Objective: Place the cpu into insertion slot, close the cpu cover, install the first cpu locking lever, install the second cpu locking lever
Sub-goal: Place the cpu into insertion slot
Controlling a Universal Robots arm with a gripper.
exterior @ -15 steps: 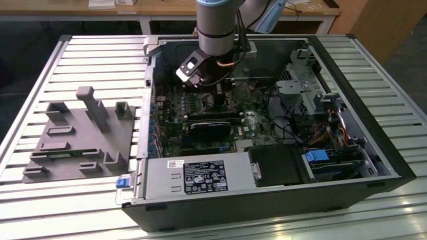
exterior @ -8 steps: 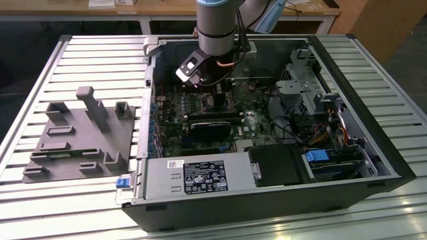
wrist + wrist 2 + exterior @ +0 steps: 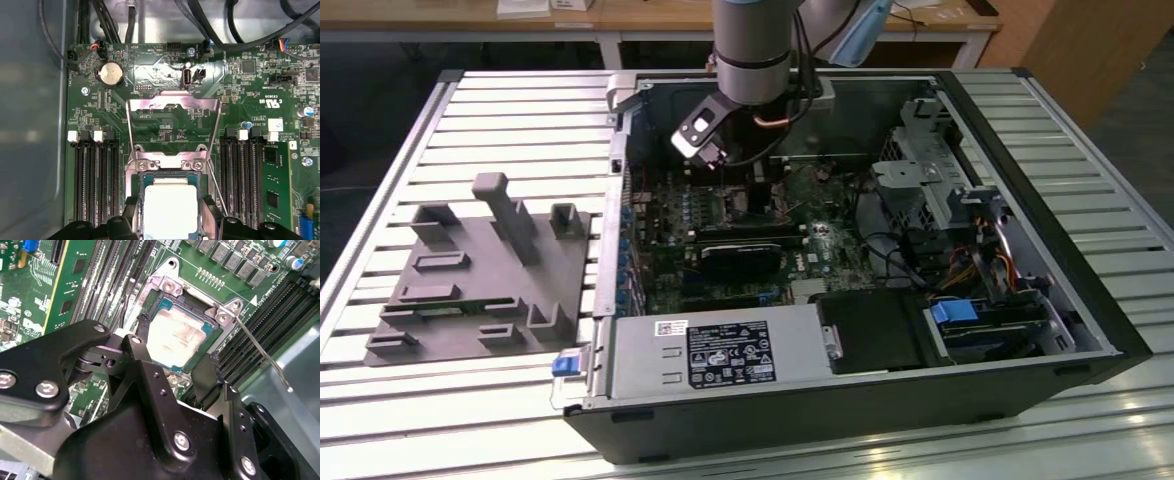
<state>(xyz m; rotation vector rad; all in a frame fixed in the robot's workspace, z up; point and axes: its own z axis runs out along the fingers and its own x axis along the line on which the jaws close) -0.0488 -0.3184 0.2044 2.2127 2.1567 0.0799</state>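
My gripper hangs over the cpu lying in the slot. It does not clamp it. The cover stands open.

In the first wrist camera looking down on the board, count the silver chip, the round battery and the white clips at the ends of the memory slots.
silver chip: 1
round battery: 1
white clips: 4
total: 6

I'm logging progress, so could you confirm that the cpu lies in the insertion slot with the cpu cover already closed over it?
Not quite: the cpu cover is not closed. In the first wrist view it stands swung open, leaving the cpu bare. The cpu does lie in the insertion slot.
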